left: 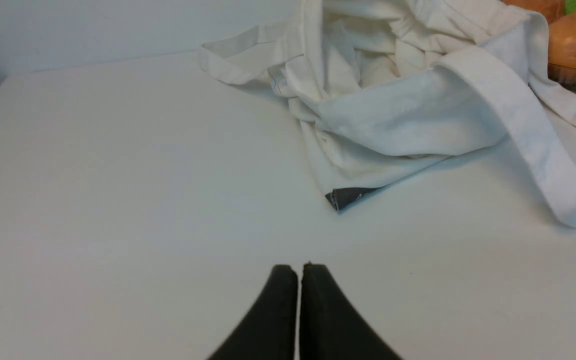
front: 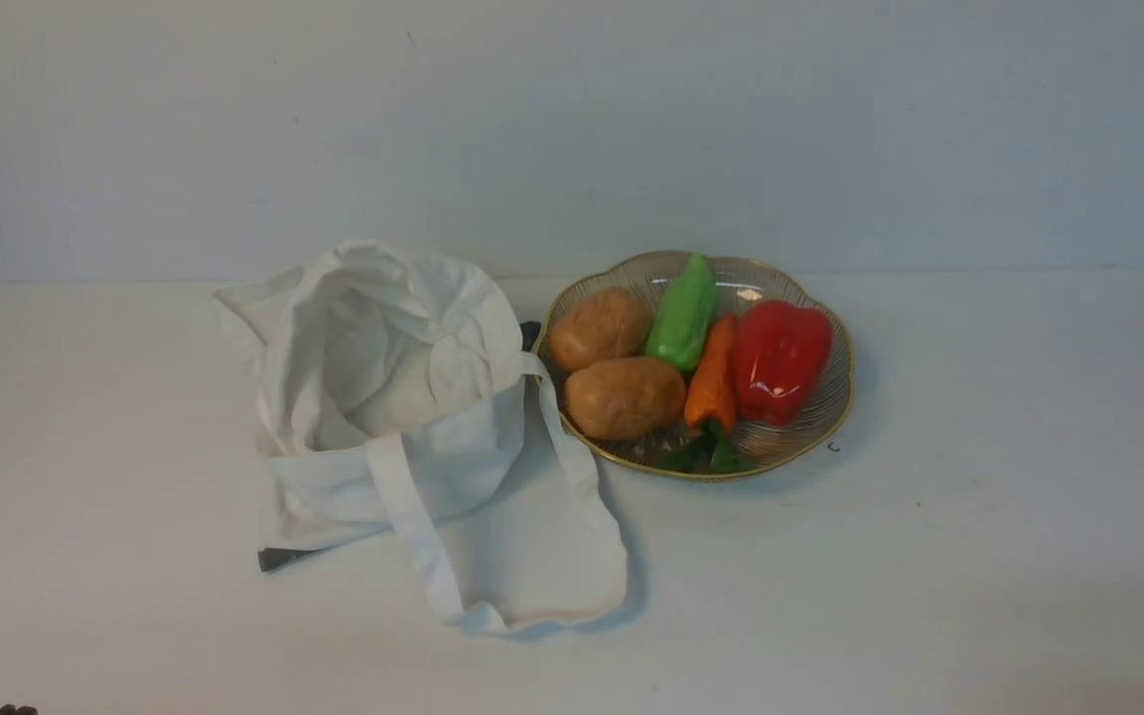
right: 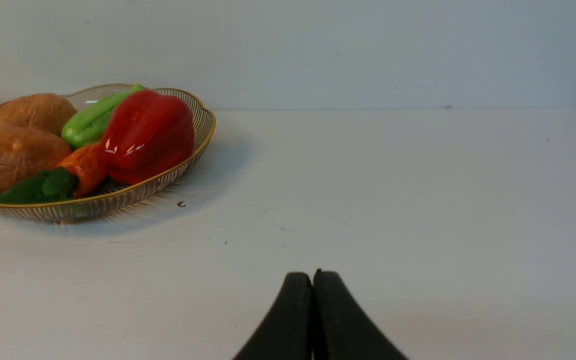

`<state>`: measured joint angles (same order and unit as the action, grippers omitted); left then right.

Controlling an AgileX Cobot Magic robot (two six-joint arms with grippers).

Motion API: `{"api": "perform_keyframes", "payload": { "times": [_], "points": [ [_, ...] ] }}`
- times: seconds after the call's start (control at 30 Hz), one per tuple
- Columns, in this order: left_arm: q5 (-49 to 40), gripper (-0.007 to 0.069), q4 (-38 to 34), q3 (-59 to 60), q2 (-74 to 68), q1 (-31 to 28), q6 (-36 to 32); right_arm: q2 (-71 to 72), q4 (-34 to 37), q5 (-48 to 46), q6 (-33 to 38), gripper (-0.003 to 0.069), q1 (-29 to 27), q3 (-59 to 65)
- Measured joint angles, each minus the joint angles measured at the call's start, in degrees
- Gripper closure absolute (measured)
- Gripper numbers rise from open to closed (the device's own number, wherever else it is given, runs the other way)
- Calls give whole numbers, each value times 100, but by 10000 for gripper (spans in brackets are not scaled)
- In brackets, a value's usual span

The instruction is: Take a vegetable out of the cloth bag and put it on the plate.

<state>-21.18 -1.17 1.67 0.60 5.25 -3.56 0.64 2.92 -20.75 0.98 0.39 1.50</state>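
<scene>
Carrot point(front: 712, 377) on plate point(front: 835, 402) among potatoes and peppers; bag point(front: 403, 397) slumped beside plate. Left hand point(left: 300, 270) and right hand point(right: 313, 277) clenched, empty. Task apparently complete.

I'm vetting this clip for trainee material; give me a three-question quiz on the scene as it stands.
1. True or false: the slim orange carrot with dark green leaves lies on the round clear ribbed glass plate with the gold rim.
2. Which thing touches the carrot's side? A) the glossy red bell pepper B) the soft white cloth tote bag C) the left pincer
3. How many brown potatoes are on the plate?

Key: 1 true. 2 A. 3 two; the right pincer, like the left, is shut and holds nothing.
</scene>
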Motion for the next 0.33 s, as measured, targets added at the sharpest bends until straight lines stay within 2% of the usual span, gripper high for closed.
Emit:
{"api": "perform_keyframes", "payload": {
  "times": [0.33],
  "points": [
    [-5, 629, 0, 0, 0, 0, 0, 0, 0, 0, 24, 673, 0, 0]
  ]
}}
